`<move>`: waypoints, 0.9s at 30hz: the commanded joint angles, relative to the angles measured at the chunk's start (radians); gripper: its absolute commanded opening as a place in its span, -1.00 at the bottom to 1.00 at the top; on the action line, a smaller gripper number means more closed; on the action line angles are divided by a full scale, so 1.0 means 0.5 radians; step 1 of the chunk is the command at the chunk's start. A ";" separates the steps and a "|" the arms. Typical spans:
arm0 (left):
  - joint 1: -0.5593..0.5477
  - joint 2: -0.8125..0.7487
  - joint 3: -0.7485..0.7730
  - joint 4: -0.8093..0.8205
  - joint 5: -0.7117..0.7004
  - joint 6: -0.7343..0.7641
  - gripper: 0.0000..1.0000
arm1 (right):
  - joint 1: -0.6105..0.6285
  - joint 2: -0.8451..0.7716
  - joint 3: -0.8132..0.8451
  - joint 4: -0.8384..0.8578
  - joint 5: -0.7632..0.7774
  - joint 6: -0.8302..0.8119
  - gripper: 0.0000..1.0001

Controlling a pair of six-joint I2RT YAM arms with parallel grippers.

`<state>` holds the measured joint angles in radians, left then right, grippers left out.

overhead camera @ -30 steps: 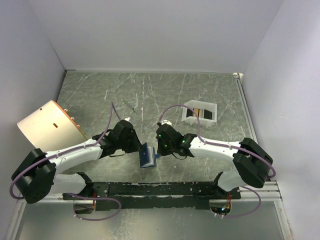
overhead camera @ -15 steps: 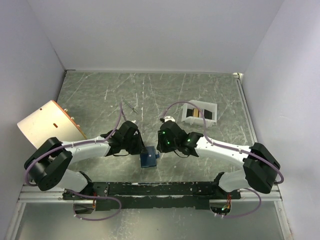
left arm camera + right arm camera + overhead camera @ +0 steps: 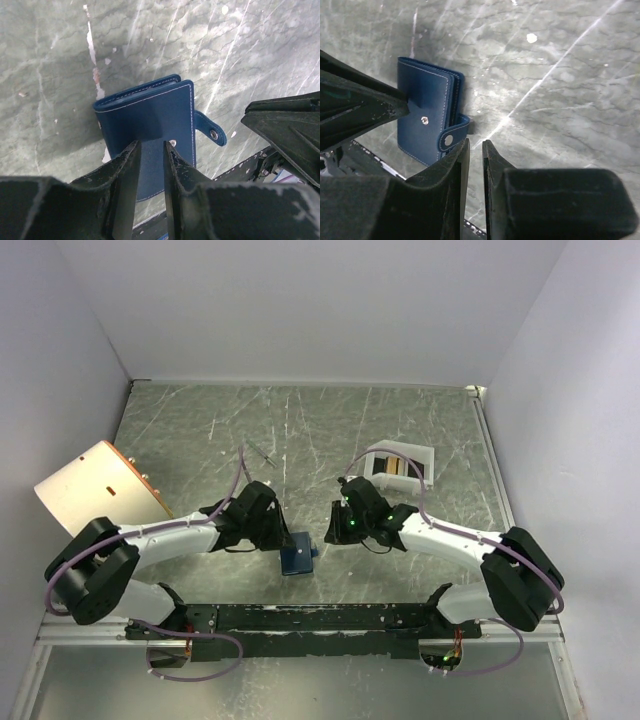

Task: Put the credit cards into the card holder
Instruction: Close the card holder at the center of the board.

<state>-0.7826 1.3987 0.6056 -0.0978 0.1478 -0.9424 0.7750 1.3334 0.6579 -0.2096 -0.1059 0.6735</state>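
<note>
Jaws of left gripper [image 3: 150,150] and right gripper [image 3: 476,150] narrowly parted, gripping nothing. Table [image 3: 300,430]: white tray [image 3: 427,453] behind right arm, closed card holder [image 3: 145,112] flat under left tips, credit cards [image 3: 397,466] in tray.

We are looking at a card holder [image 3: 150,117] in smooth, dark blue, leather-like material that is giving off a soft sheen, with pale stitching along its edges and a small shiny metal snap [image 3: 214,134]. We are seeing the table [image 3: 300,430] as grey, marbled and stone-like, scuffed with white scratches. The left gripper [image 3: 149,147] is showing matt black, grainy plastic, and the left arm [image 3: 165,537] is wearing glossy white shells.
</note>
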 commanded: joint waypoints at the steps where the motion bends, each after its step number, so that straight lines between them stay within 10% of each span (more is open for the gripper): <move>1: -0.012 -0.090 0.063 -0.256 -0.085 -0.025 -0.28 | -0.010 -0.031 -0.045 0.147 -0.163 0.034 -0.66; 27: -0.023 0.161 0.050 -0.203 0.050 -0.012 -0.38 | -0.132 0.009 -0.282 0.691 -0.626 0.309 -0.42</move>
<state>-0.7845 1.4624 0.6449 -0.1436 0.1936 -0.9546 0.7250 1.3190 0.5377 0.0280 -0.3492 0.7830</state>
